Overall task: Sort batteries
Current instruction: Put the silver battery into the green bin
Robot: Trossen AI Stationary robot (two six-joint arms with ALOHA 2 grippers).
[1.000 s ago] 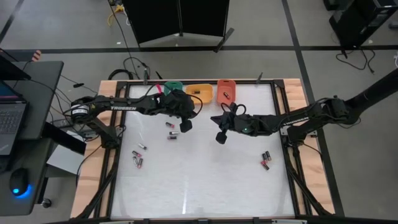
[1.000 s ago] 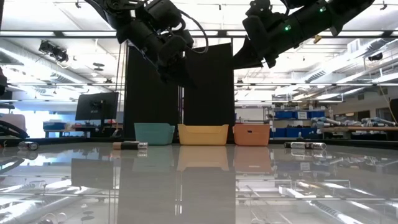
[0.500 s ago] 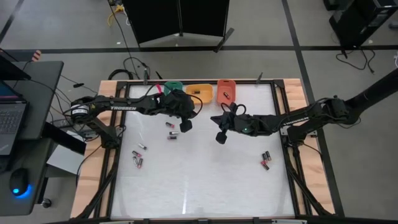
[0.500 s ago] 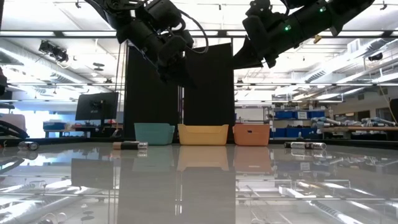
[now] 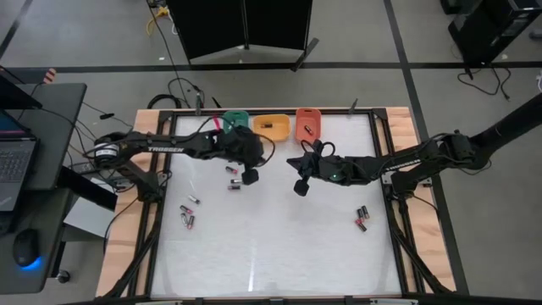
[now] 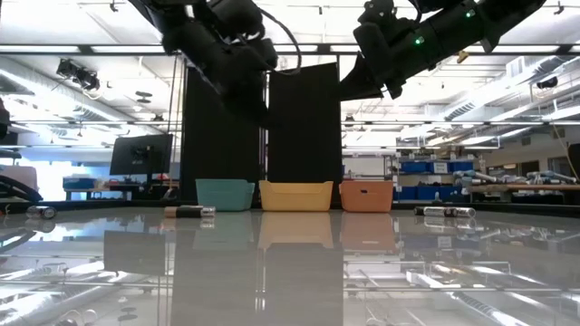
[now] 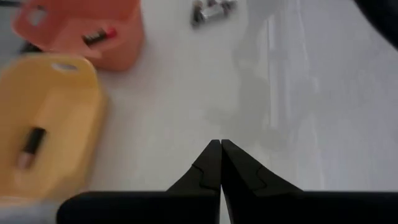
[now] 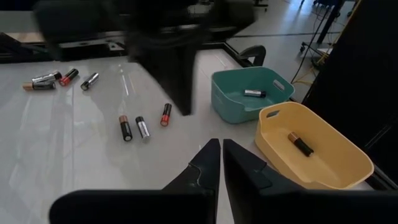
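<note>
Left end effector (image 5: 251,176) shifted slightly left.

This is a robotics lab or workshop. Beyond the desk (image 6: 290,263) stand shelves with blue storage bins (image 6: 426,167) and a monitor (image 6: 140,154). A laptop (image 5: 15,161) sits left of the desk.

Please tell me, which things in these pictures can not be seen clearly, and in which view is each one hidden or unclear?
- Green tray, high view: partly covered by the left arm, so its contents are hidden there.
- Batteries near the right edge, high view: too small to tell types or count surely.
- Red tray, low view: its wall hides the inside.
- Left gripper, low view: motion blur hides the fingertips.
- Orange tray, left wrist view: blurred and cut by the picture edge.
</note>
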